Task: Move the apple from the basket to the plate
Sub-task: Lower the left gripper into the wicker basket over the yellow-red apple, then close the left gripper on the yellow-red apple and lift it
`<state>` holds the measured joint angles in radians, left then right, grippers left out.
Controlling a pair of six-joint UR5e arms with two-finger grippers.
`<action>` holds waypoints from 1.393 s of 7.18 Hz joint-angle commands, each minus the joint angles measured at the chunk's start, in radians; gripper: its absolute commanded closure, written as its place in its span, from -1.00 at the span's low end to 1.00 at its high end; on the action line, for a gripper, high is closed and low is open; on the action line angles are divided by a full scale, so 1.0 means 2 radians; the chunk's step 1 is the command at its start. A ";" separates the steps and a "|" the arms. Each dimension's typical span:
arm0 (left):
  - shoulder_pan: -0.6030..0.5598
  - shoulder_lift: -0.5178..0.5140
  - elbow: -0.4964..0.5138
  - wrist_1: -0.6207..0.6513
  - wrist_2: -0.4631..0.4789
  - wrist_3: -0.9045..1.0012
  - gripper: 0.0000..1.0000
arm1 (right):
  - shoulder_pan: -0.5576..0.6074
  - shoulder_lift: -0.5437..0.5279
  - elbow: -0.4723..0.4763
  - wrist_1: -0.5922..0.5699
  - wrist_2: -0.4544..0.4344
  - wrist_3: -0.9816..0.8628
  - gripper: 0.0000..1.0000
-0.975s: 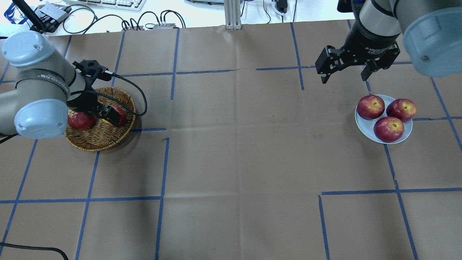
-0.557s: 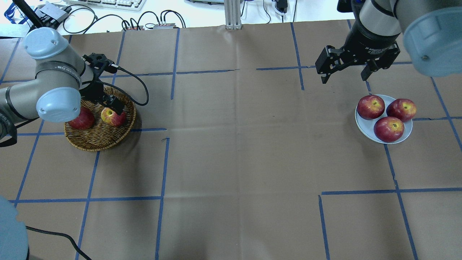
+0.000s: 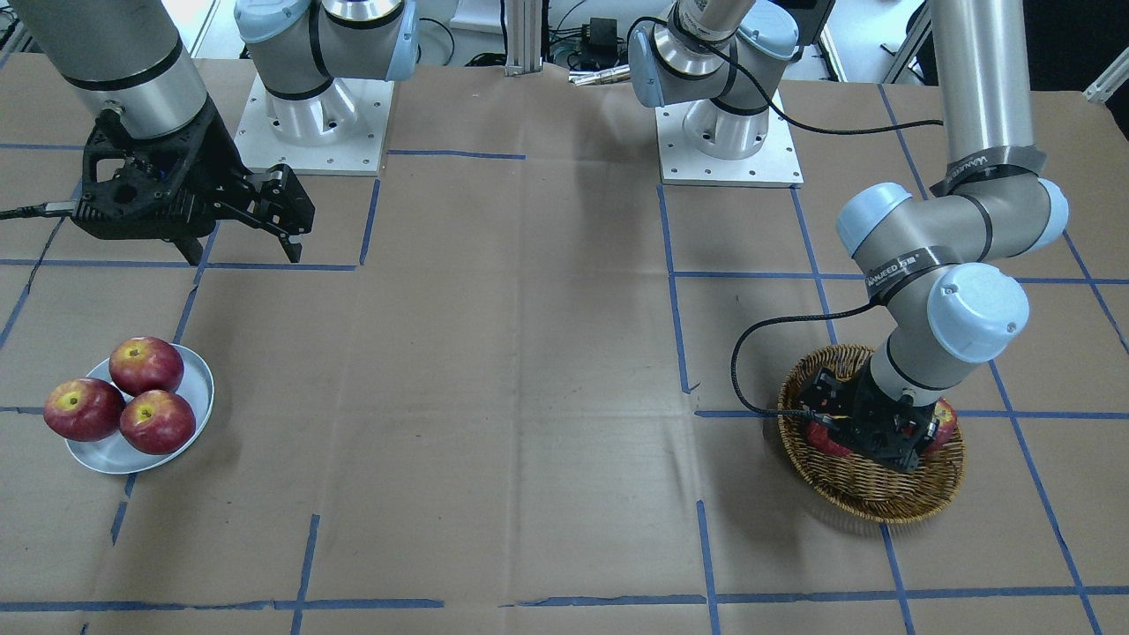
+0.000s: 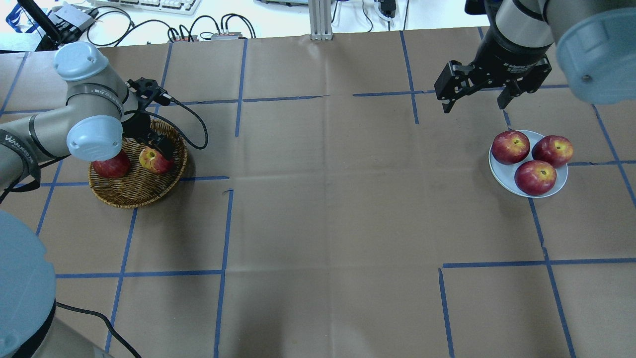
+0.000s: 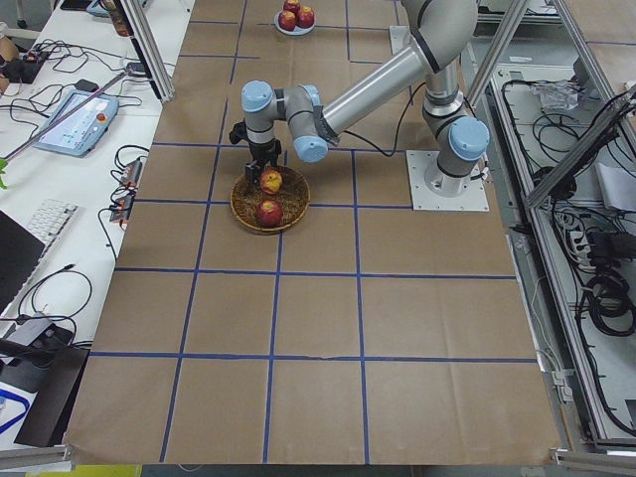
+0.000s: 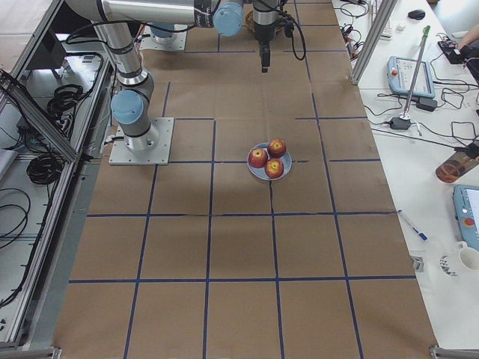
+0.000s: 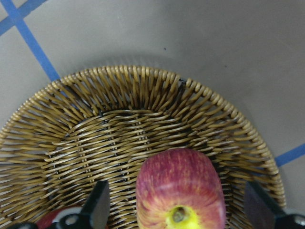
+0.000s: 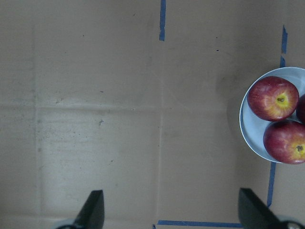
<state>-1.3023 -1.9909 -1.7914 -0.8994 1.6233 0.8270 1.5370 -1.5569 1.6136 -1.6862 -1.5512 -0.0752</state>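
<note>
We see the apple (image 7: 180, 200), streaked red with a yellow stem dip, lying in the round woven wicker basket (image 7: 143, 76). It sits directly between the spread fingers of the left tool (image 7: 177, 210), which stands wide with a gap to the fruit on each side. A darker, glossier apple (image 4: 112, 166) lies beside it in the basket on the brown paper-covered table (image 4: 323, 199). The right tool (image 4: 473, 108) hangs wide, holding nothing, above the table near the smooth, pale bluish plate (image 4: 501, 174), which carries 3 red apples (image 4: 535, 177).
</note>
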 commanded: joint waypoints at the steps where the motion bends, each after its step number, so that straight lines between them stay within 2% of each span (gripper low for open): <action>1: 0.000 -0.009 -0.010 -0.001 0.001 0.005 -0.98 | 0.000 0.000 -0.001 0.000 -0.001 0.000 -1.00; 4: 0.006 -0.004 -0.025 -0.007 0.002 0.003 -0.96 | 0.000 -0.001 -0.002 0.001 0.000 0.000 -1.00; 5: 0.006 0.000 -0.025 -0.009 0.004 0.001 -0.43 | 0.000 -0.001 -0.003 0.002 -0.001 0.000 -1.00; 6: 0.006 0.001 -0.025 -0.009 0.004 0.001 -0.10 | 0.000 -0.001 -0.003 0.002 0.000 0.000 -1.00; 7: 0.005 0.004 -0.025 -0.009 0.003 0.001 0.07 | 0.000 -0.001 -0.003 0.002 -0.001 0.000 -1.00; 8: 0.005 0.020 -0.022 -0.010 0.004 -0.003 0.08 | 0.000 -0.001 -0.003 0.002 -0.001 0.000 -1.00; 10: -0.013 0.066 -0.011 -0.051 0.001 -0.111 0.07 | 0.000 -0.001 -0.003 0.002 -0.001 0.000 -1.00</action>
<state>-1.3033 -1.9100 -1.8241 -0.9592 1.6292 0.7378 1.5371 -1.5586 1.6076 -1.6817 -1.5523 -0.0751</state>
